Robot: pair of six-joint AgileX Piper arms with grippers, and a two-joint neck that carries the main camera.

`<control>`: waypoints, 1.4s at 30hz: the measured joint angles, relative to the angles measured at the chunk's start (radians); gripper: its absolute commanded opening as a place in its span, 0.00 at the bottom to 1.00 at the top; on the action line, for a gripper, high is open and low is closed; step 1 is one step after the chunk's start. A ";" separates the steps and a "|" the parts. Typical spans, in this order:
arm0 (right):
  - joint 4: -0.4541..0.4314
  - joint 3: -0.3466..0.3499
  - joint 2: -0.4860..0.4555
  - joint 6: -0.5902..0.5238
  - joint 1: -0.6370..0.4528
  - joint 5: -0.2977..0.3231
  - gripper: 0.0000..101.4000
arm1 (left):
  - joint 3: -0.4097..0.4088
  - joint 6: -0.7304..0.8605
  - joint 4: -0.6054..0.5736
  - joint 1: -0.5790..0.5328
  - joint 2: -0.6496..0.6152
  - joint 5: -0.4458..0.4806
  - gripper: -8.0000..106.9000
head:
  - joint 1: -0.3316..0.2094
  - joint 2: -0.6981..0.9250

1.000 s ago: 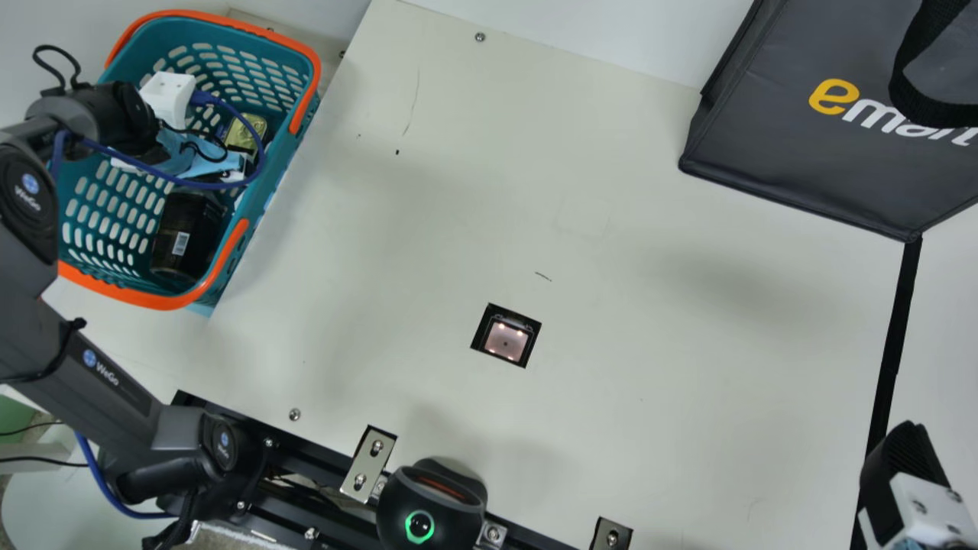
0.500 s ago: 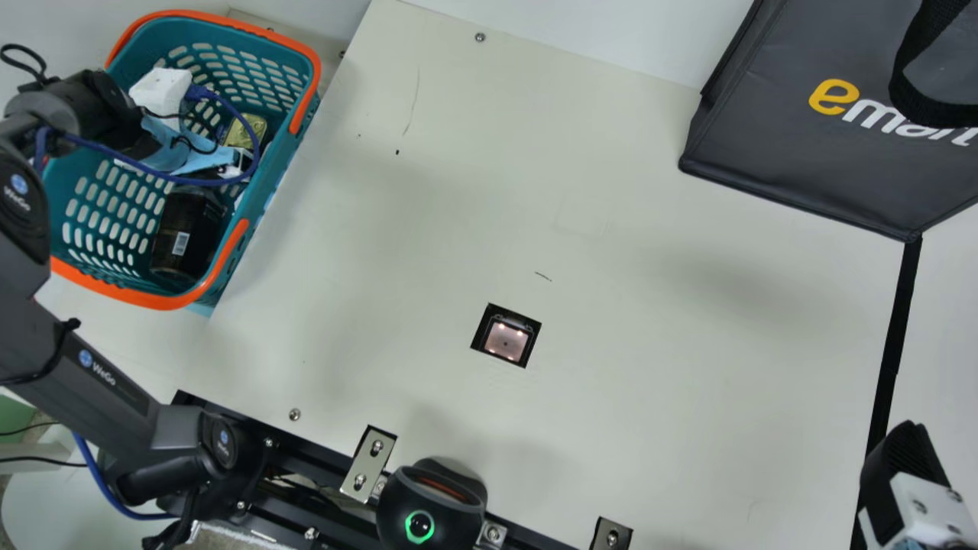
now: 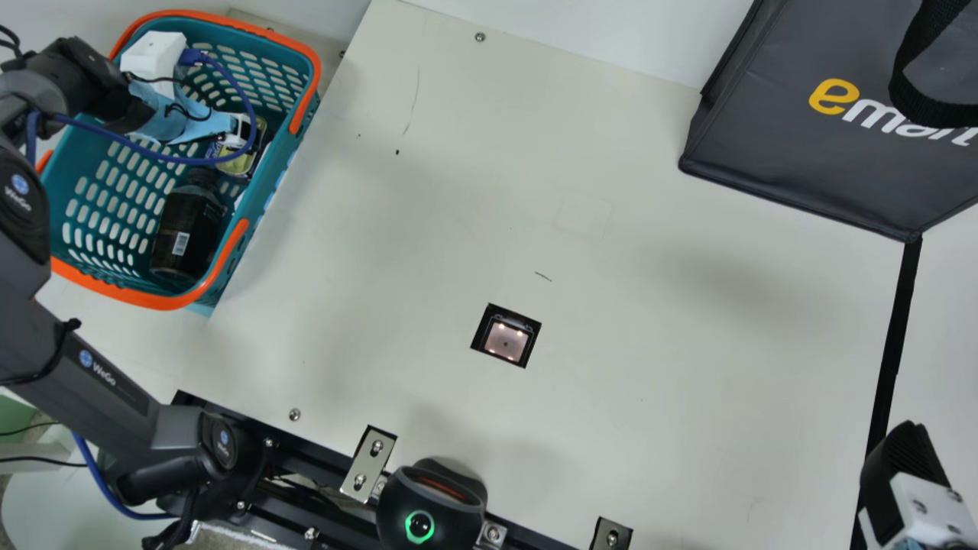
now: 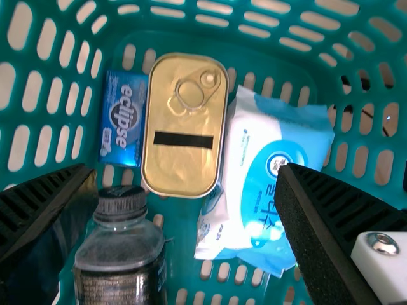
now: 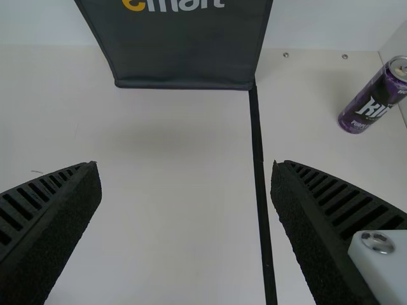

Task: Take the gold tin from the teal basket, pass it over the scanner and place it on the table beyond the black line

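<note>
Past our spread fingers (image 4: 318,210) we saw the tin (image 4: 181,168) in the basket (image 4: 191,40), between a box (image 4: 123,117) and a packet (image 4: 273,197), and a bottle (image 4: 121,248) near one finger.

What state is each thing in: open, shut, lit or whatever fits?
Basket: uncovered, holding goods
Gold tin: sealed, in basket
Bottle: cap on
Blue box: in basket
Blue-and-white pack: lying in basket
Scanner: lit
Green-ringed device: lit
Left claw: open, empty
Right claw: open, empty
Purple can: beyond black line
Dark bag: upright

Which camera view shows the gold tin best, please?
The left wrist view: there, the full outline of the gold tin and its pull ring are in sight. In the main view, a blue cable partly crosses it.
</note>
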 measured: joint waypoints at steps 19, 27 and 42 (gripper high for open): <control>0.000 0.000 0.000 0.000 0.000 0.000 0.94 | -0.013 0.126 -0.162 -0.007 0.072 -0.092 0.85 | 0.000 0.000; 0.000 0.000 0.000 0.000 0.000 0.000 0.94 | -0.021 0.214 -0.244 -0.017 0.121 -0.157 0.85 | 0.000 0.000; 0.000 0.000 0.000 0.000 0.000 0.000 0.94 | -0.025 0.362 -0.321 -0.028 0.177 -0.232 0.85 | 0.000 -0.002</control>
